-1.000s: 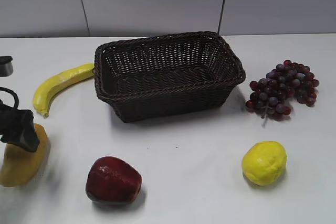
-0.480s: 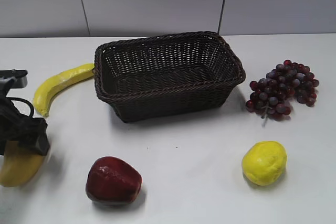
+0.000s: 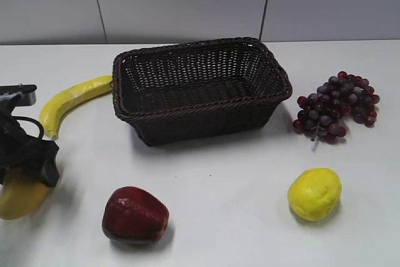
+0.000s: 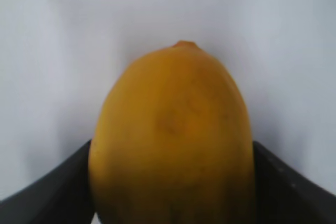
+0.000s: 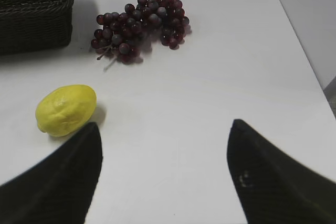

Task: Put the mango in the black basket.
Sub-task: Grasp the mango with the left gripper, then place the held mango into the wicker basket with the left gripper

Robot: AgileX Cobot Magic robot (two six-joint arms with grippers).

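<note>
The mango (image 4: 170, 140) is sitting between the two fingers of the left end effector (image 3: 25, 170), which are pressing against its flanks, at the tabletop's (image 3: 225, 173) left edge, well apart from the black basket (image 3: 200, 89). Compared with a second ago, the arm is standing closer over the fruit and the grip looks settled, so the lift toward the basket is likely coming next. The right end effector (image 5: 163, 171) is idling wide open, holding nothing, near the lemon (image 5: 65, 109).

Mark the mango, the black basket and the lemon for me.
mango (image 4: 170, 140), left wrist view, middle of its skin.
black basket (image 3: 206, 120), exterior view, near side wall.
lemon (image 3: 314, 193), exterior view, centre of the fruit.
</note>
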